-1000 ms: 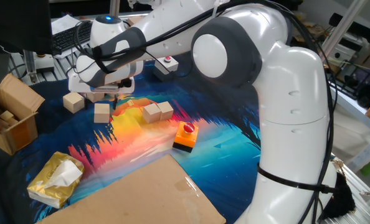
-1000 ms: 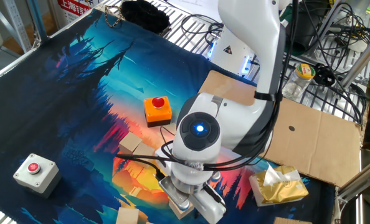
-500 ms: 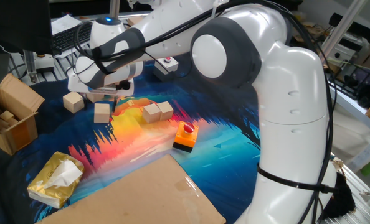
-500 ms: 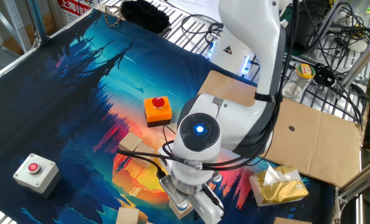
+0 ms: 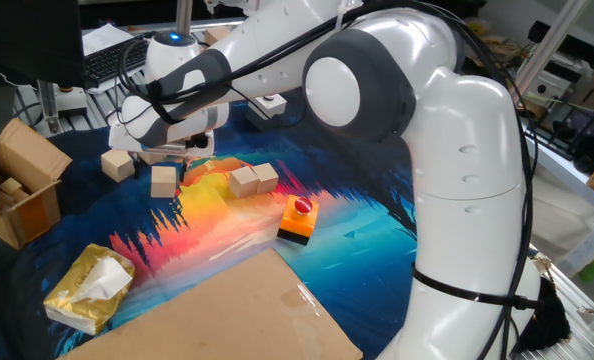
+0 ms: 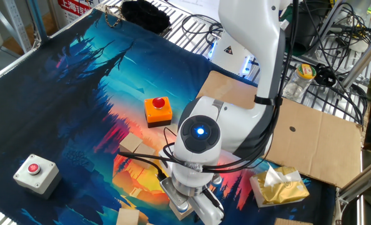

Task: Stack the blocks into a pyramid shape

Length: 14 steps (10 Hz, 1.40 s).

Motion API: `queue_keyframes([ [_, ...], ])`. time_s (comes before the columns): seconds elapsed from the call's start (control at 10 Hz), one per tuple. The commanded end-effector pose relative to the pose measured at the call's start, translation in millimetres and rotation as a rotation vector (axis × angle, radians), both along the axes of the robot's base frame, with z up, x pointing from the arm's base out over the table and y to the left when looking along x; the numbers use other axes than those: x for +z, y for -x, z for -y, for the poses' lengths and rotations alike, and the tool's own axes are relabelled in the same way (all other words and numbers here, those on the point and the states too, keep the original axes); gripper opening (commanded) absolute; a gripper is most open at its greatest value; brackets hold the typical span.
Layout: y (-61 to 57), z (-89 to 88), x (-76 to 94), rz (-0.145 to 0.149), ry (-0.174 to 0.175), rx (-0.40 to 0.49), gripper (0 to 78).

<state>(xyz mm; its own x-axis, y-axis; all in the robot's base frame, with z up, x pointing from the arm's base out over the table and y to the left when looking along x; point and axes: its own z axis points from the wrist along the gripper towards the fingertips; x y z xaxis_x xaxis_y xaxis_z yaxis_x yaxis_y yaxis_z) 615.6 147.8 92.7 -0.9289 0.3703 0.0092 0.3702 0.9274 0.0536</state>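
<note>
Several pale wooden blocks lie on the colourful mat. One block (image 5: 118, 165) is at the left, another (image 5: 164, 181) lies just in front of the gripper, and two (image 5: 242, 181) (image 5: 266, 177) touch side by side in the middle. My gripper (image 5: 160, 153) points down over the left blocks, with a tan block (image 5: 149, 155) showing between its fingers. In the other fixed view, the gripper (image 6: 184, 205) is low at the bottom edge, open around that block (image 6: 175, 205). More blocks (image 6: 128, 217) (image 6: 130, 144) lie beside it. The hand hides most of the fingers.
An orange-and-black block with a red button (image 5: 298, 220) sits right of the paired blocks. A grey button box (image 6: 34, 170), an open cardboard box (image 5: 17, 190), a yellow tissue pack (image 5: 89, 285) and a flat cardboard sheet (image 5: 227, 310) surround the work area.
The hand has hardly moved. The blocks on the mat have not moved.
</note>
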Motion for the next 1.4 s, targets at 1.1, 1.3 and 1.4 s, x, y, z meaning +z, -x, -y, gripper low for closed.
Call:
queue_keyframes([
  [1.1,-0.9,0.0,1.0,0.01,-0.001,-0.009,1.1],
  [1.3,-0.9,0.0,1.0,0.01,-0.001,-0.009,1.1],
  [1.4,-0.9,0.0,1.0,0.01,-0.001,-0.009,1.1],
])
